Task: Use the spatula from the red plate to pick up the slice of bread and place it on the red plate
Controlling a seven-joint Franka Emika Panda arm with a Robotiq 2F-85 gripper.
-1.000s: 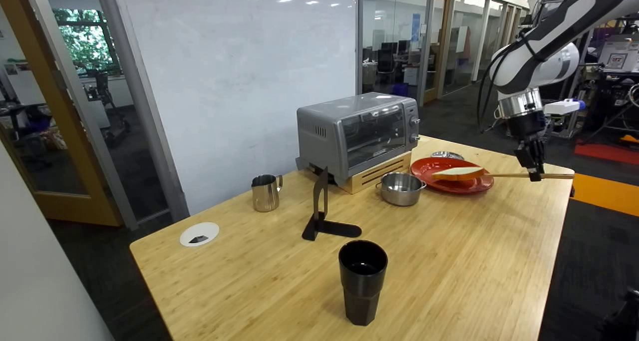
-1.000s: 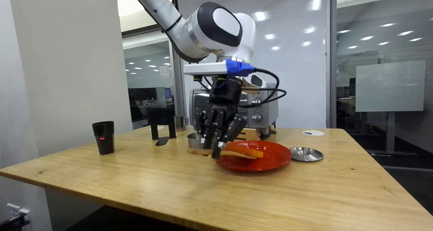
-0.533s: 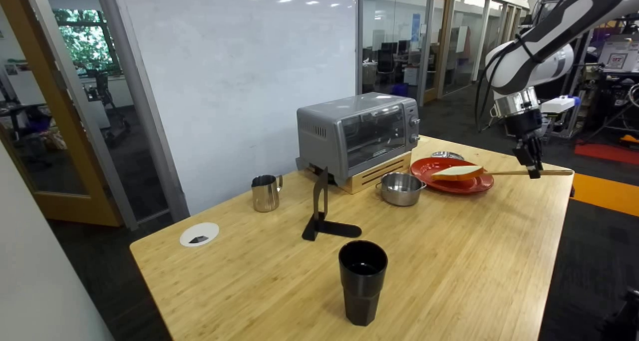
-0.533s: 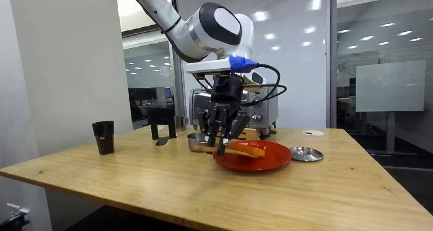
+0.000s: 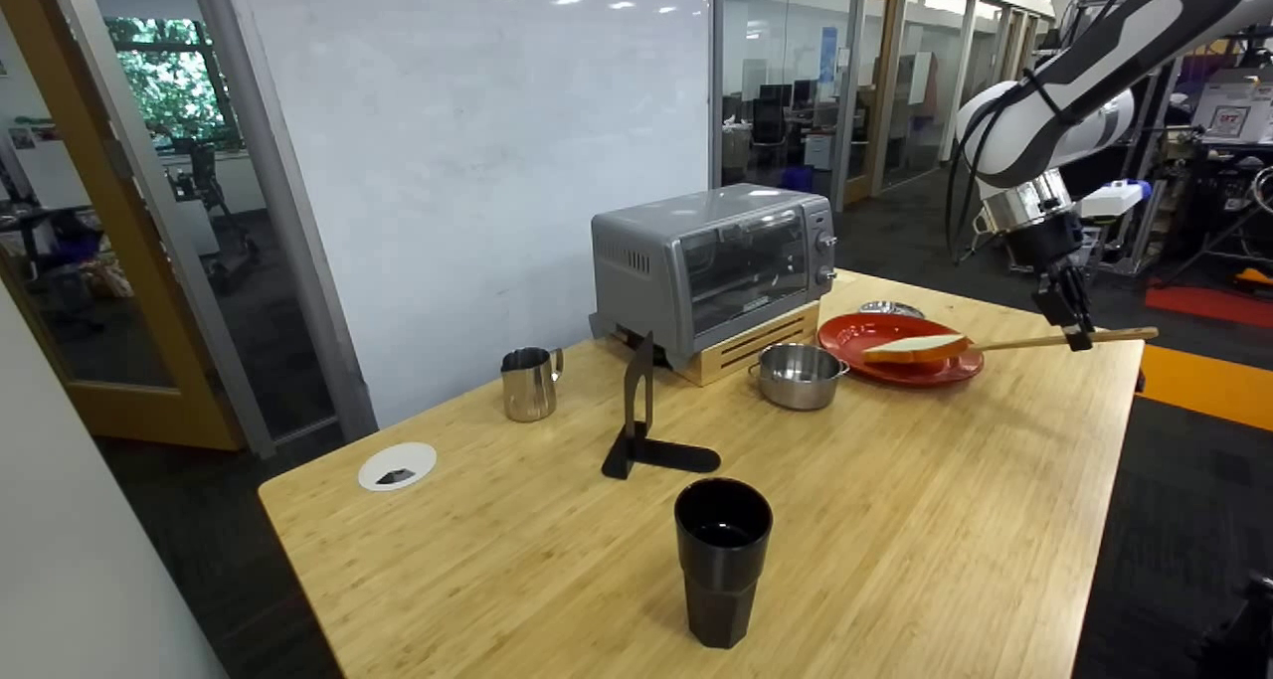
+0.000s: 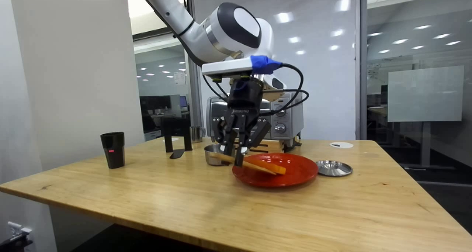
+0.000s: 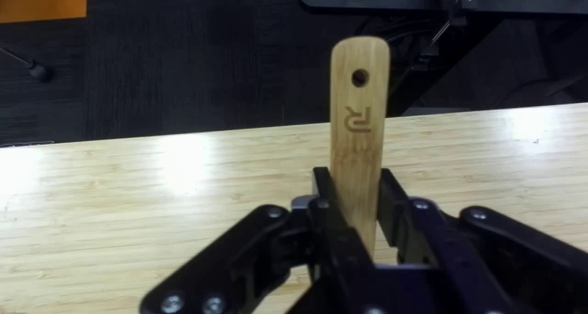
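Wooden table (image 5: pixel 945 500) with red plate (image 6: pixel 295 171), silver bowl (image 5: pixel 799 389), pitcher (image 5: pixel 528 391), black stand (image 5: pixel 629 448), tumbler (image 5: pixel 722 585), silver disc (image 6: pixel 334 168) and slotted riser (image 5: pixel 758 347)

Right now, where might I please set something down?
The wooden tabletop is free between the tall black tumbler and round red plate, and between the flat silver disc and nearby edge. It's crowded around the plate: deep silver pot, grey toaster oven, tan wooden spatula.

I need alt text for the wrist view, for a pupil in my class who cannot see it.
The black gripper is shut on a wooden spatula, whose rounded handle end, with a hole and a darker mark, points up the picture. Beneath is a pale wooden table; past its edge lies dark floor, with an orange patch at top left.
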